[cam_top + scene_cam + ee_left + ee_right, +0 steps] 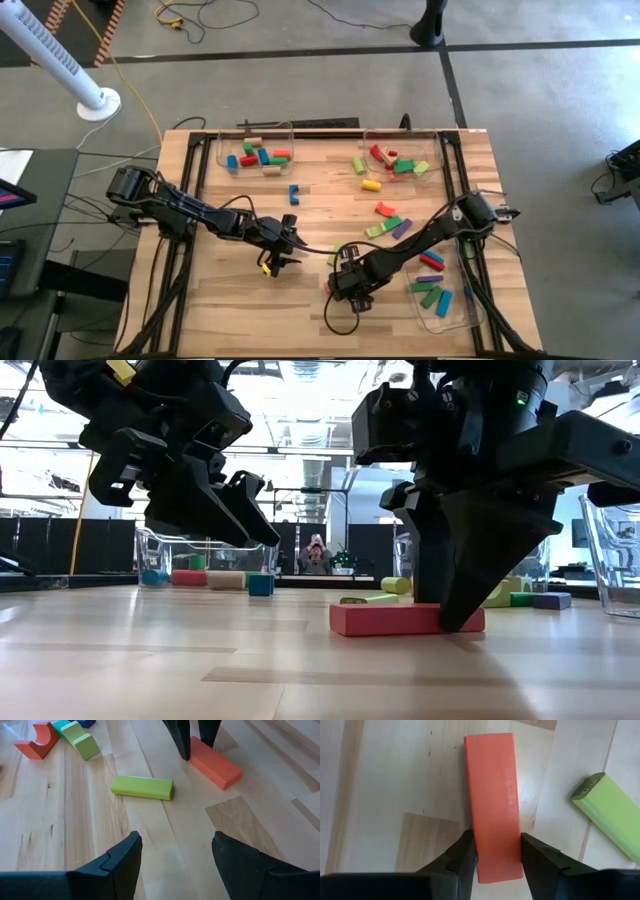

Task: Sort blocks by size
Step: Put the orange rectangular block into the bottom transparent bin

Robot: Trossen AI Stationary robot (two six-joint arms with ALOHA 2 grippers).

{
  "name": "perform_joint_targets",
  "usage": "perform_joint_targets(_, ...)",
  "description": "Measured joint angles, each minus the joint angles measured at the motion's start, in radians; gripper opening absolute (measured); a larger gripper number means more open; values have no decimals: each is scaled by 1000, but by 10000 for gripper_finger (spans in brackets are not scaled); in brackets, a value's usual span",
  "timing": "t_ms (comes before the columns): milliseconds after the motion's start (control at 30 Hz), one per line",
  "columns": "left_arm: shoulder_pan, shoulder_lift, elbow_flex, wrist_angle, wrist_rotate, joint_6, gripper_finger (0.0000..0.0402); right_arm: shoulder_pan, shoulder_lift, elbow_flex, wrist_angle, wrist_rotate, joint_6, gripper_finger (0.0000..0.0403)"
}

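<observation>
Right gripper (496, 857) pinches a long red block (492, 800) at one end, the block lying flat on the table (150, 670) near its front edge.

The grip sits far off-centre, so the block could swing or slip when lifted, possibly nudging the green block (612, 812) nearby. The left gripper (175, 857) hovers alongside, fingers spread and seemingly empty.
</observation>
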Motion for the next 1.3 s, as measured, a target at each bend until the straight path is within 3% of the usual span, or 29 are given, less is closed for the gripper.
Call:
perform_joint_targets(300, 0, 0, 0, 0, 0, 0, 229, 0, 1, 20, -6, -5, 53, 166)
perform_joint_targets(667, -18, 0, 0, 40, 32, 58, 229, 1, -2, 175, -62, -5, 50, 165)
perform_joint_targets(900, -125, -69, 0, 54, 14, 290, 229, -1, -2, 296, -205, -5, 54, 165)
perform_joint_targets(1067, -229, -142, 0, 68, -92, 500, 229, -2, -2, 368, -222, -5, 48, 165)
perform_joint_targets(1300, -347, -153, 0, 125, -239, 733, 229, -2, -2, 440, -215, -3, 17, 165)
